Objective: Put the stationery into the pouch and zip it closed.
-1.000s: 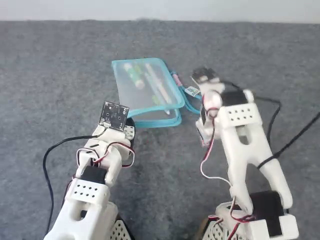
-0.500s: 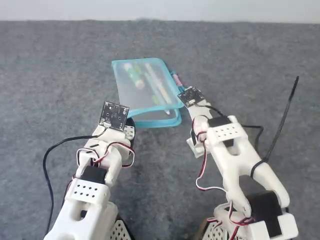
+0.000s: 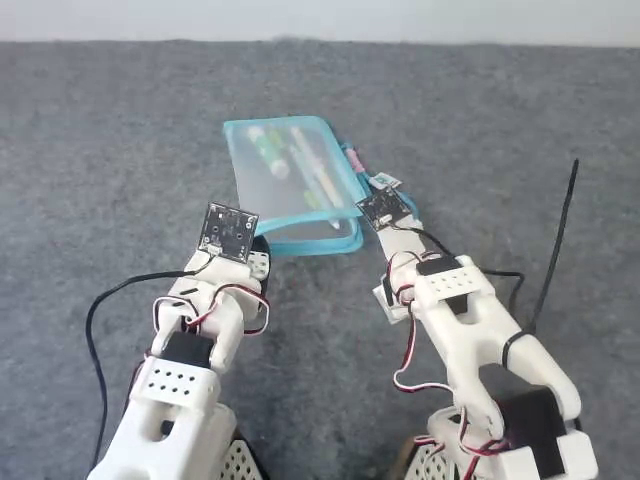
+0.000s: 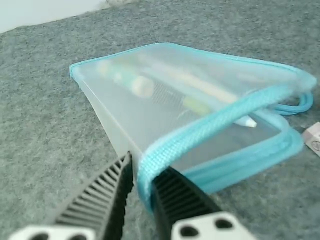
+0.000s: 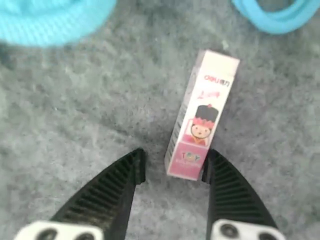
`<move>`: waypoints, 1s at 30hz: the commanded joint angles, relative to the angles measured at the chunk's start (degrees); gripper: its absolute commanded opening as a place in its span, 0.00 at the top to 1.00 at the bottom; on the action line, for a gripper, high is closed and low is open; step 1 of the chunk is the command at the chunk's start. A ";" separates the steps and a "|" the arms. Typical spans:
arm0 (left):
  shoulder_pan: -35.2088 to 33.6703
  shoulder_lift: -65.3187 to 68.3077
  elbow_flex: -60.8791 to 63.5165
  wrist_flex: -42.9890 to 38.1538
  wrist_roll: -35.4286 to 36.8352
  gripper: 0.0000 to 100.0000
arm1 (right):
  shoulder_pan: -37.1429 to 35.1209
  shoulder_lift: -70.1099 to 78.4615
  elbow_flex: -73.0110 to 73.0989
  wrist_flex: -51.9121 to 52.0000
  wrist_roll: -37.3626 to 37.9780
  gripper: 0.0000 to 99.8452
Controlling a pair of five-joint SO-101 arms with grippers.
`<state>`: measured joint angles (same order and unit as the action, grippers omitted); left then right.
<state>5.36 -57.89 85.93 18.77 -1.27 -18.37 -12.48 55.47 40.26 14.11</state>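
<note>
A translucent plastic, turquoise-trimmed pouch [image 3: 295, 185] rests on the grey felt-covered table [image 3: 110, 130], its near left corner held up by the left gripper, at 12 o'clock from the two arms. Inside it are a green-and-white marker [image 3: 268, 152] and a slim white pen [image 3: 312, 170], side by side. The pouch's mouth, at its 6 o'clock edge, gapes open. The left gripper [image 4: 142, 186] is closed to a narrow gap, pinching the turquoise zipper edge at the pouch's 7 o'clock corner. The right gripper [image 5: 172, 162], at the pouch's 4 o'clock corner, stands moderately open, its jaws straddling the end of a small pink-and-white rectangular box [image 5: 202, 115] lying on the felt just beside the pouch's turquoise loop strap [image 5: 272, 15].
</note>
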 commanded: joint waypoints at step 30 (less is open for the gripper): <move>-1.85 0.00 1.54 -0.79 0.00 0.99 | 0.22 -2.42 0.00 -1.89 0.09 0.93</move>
<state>4.57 -57.89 87.96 18.77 -1.36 -18.11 -12.57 55.65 39.47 14.20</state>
